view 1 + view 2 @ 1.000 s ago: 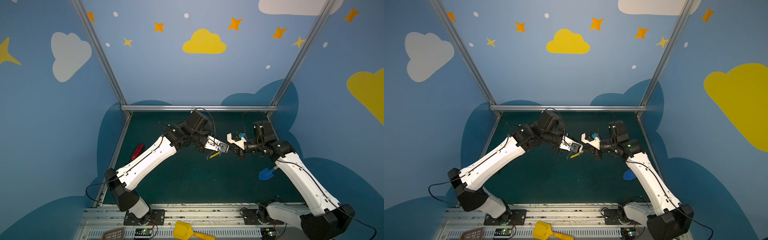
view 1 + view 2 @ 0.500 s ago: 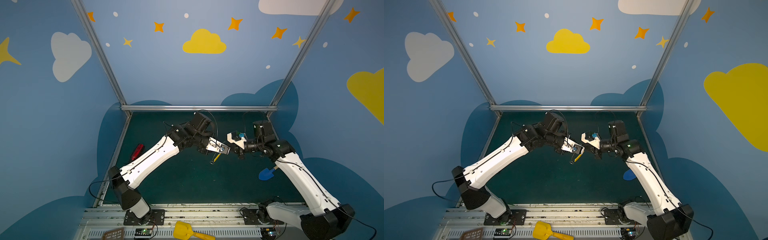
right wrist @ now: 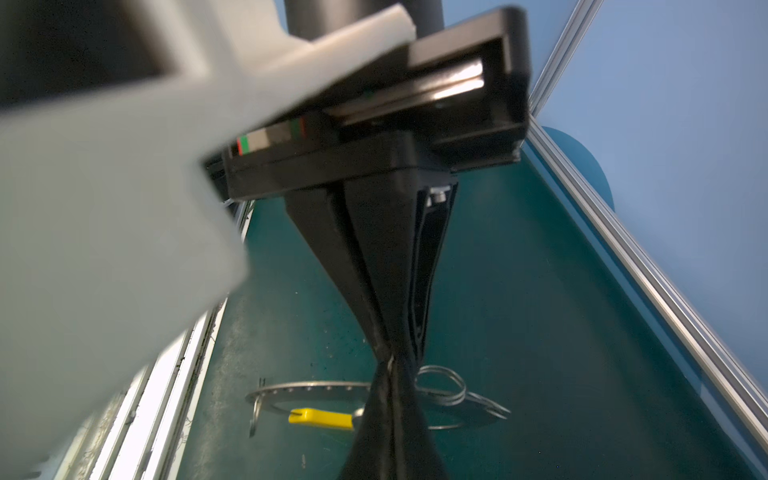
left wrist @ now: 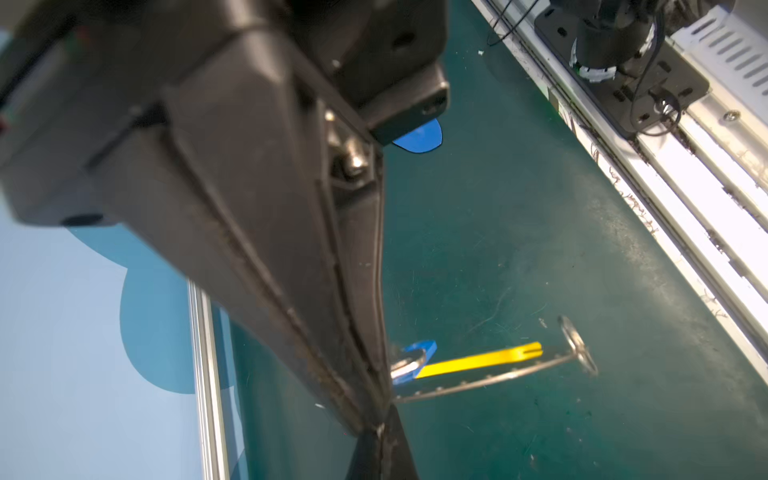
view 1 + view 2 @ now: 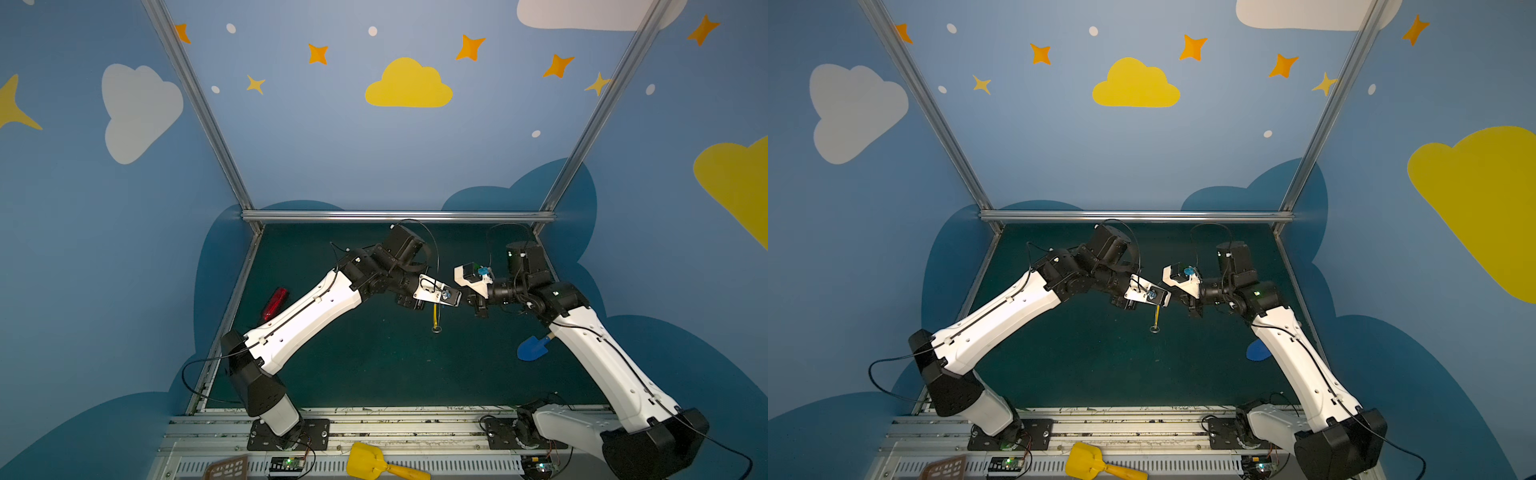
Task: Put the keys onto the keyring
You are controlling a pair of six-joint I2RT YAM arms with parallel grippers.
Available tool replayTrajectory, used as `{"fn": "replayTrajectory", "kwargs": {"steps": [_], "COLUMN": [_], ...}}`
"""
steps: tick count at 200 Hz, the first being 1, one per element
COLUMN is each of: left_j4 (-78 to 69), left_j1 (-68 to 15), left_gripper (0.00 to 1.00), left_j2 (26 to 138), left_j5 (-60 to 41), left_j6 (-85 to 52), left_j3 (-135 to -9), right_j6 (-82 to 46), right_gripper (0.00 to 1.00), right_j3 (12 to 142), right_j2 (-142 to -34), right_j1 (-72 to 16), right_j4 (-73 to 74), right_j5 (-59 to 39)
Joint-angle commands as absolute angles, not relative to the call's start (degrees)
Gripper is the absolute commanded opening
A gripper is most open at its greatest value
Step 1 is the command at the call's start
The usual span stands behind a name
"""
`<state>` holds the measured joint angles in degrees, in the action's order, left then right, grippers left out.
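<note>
The keyring [image 4: 490, 380], a thin grey studded hoop with a yellow arc [image 4: 478, 359] and a small metal loop [image 4: 578, 347], hangs in the air mid-table. In both top views only its yellow arc [image 5: 435, 314] [image 5: 1156, 316] and its loop show. My left gripper [image 4: 380, 428] [image 5: 457, 298] is shut, and the hoop runs out from its tips. My right gripper [image 3: 390, 365] [image 5: 473, 300] is shut tip to tip against it, the hoop [image 3: 307, 388] passing just behind the pinch. The keys [image 4: 415, 357], a blue tag with a silver key, sit against the left finger beside the hoop, partly hidden.
A blue toy shovel [image 5: 533, 348] lies on the green mat by the right arm. A red object [image 5: 275, 303] lies near the left wall. A yellow scoop [image 5: 374, 465] and a brown mesh piece [image 5: 226, 467] rest on the front rail [image 5: 415, 428].
My left gripper has barely moved, still right up at the right gripper's tips. The yellow arc has swung from a slant to hanging straight down. The right arm has held still.
</note>
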<state>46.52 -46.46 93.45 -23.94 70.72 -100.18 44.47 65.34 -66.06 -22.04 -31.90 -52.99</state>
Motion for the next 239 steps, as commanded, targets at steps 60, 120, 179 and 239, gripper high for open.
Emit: {"fn": "replayTrajectory", "kwargs": {"steps": [60, 120, 179, 239], "left_j4": [39.71, 32.85, 23.52, 15.96], "left_j1": [-44.22, -42.1, -40.42, -38.52], "left_gripper": [0.03, 0.03, 0.03, 0.04], "left_j2": [89.0, 86.45, 84.66, 83.68], "left_j5": [-30.78, -37.0, -43.73, -47.24], "left_j6": [65.36, 58.95, 49.54, 43.33], "left_j3": [-97.65, -94.26, -88.79, -85.31], "right_j6": [38.33, 35.27, 34.1, 33.7], "right_gripper": [0.0, 0.0, 0.33, 0.34], "right_j3": [58.46, 55.67, 54.93, 53.82], "right_j2": [-60.96, -61.23, -60.37, -54.5], "right_j1": [-19.6, -19.14, -18.98, -18.59], "right_j4": [-22.41, -15.99, -11.05, -7.11], "right_j5": [-50.84, -51.41, -49.61, -49.14]}}
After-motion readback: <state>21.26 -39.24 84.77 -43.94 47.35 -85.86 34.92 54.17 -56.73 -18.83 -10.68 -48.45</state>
